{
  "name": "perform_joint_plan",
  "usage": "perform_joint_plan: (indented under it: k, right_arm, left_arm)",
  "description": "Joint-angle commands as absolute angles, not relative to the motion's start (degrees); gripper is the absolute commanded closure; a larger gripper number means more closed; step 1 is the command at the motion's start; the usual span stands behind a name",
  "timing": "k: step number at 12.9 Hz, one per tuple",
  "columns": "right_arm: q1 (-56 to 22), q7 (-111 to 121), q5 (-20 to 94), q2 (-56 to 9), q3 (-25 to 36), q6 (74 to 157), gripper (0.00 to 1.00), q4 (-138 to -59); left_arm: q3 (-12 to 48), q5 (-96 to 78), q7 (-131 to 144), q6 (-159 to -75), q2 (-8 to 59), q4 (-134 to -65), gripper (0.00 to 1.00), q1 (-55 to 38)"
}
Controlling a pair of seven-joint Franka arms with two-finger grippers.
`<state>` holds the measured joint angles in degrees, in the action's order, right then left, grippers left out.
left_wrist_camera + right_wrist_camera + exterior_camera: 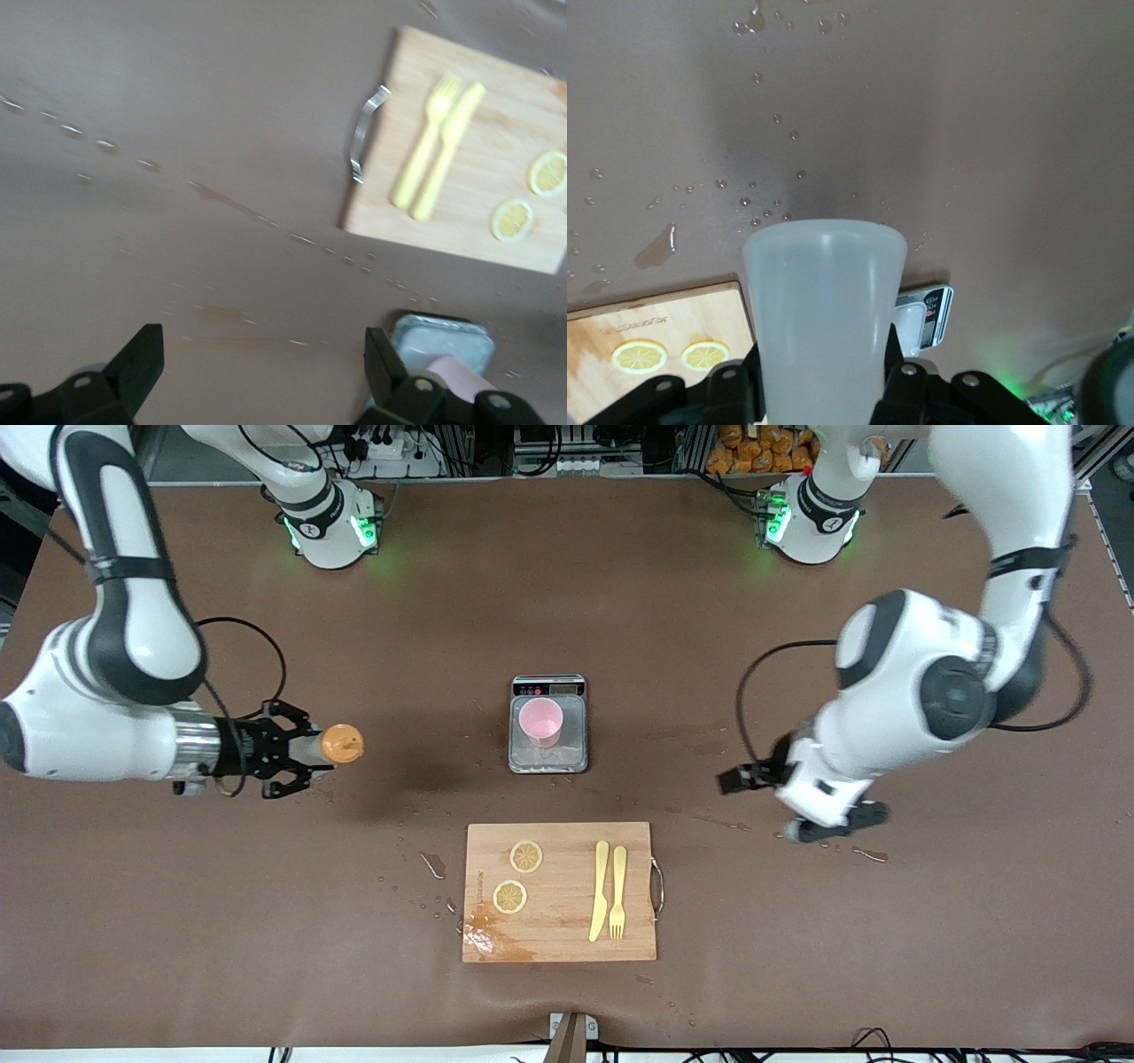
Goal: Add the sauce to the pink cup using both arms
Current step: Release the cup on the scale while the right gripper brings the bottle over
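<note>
brown bench, pink cup (540, 722) mid-table; right gripper (297, 749) clamping soft, squeezable sauce (337, 745) mid-body; left gripper (797, 802) spread wide, empty.

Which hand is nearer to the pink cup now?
Left. The left hand is open, raised beside the pink cup. The right hand, toward its own table end, holds the sauce.

The cutting board (560, 892) is pale wood with a metal handle; the sauce (824, 310) bottle is translucent plastic (matt, smooth); the table (567, 602) is matt brown.
</note>
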<state>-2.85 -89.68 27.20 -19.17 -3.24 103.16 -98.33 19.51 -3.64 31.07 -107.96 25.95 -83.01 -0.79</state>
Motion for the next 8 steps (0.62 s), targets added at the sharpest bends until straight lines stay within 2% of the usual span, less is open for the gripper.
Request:
perform_joint_plan:
  k: [1, 8]
  right_arm:
    - [-6.50, -98.06, 22.77, -16.00, -2.90, 104.85, 0.50, -100.46]
    - [-15.55, -114.15, 12.84, -16.35, -2.99, 106.78, 0.48, -100.46]
  left_arm:
    - [20.21, -0.89, 25.17, -104.78, 23.74, -84.64, 0.00, 2.80]
    - [20.21, 3.78, 22.06, -103.71, 17.76, -88.95, 0.00, 5.09]
